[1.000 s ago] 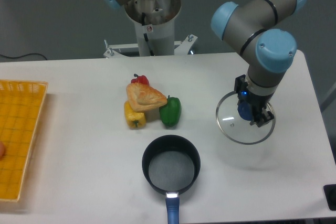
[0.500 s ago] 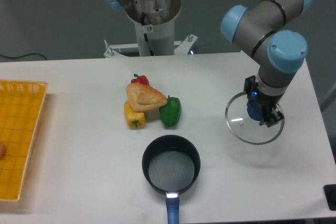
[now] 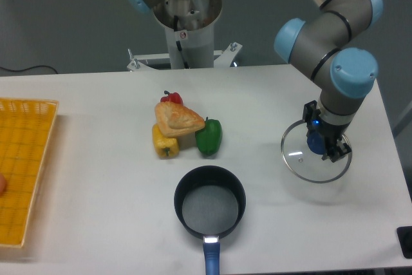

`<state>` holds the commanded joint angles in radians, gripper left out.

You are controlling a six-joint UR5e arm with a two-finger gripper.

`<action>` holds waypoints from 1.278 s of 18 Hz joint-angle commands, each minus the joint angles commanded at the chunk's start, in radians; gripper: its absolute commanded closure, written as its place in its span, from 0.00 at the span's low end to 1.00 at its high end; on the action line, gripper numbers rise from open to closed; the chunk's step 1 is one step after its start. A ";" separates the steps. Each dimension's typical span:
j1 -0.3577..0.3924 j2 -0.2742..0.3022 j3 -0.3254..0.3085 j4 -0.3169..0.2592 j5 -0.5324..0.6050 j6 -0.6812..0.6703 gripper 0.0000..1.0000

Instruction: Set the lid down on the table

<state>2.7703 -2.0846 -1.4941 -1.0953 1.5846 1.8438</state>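
Here the bench (image 3: 90,127) lay white and wide, and over its right part, nearer the right edge than the middle, hung the lid (image 3: 301,159). It was directly under the end effector (image 3: 325,146), which pinched the blue knob from above. The lid was a flat round glass disc with a thin metal rim; whether it touched the bench, I could not tell.

The white counter (image 3: 96,178) carries a yellow mesh tray (image 3: 26,159) at left, clustered peppers with a pastry (image 3: 178,118) at centre, and a dark pot (image 3: 210,201) near.
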 joint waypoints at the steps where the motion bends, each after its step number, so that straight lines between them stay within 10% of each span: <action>1: 0.000 -0.005 -0.003 0.000 0.002 0.000 0.40; 23: 0.000 -0.071 -0.006 0.029 0.003 -0.005 0.39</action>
<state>2.7704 -2.1552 -1.5002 -1.0661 1.5877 1.8393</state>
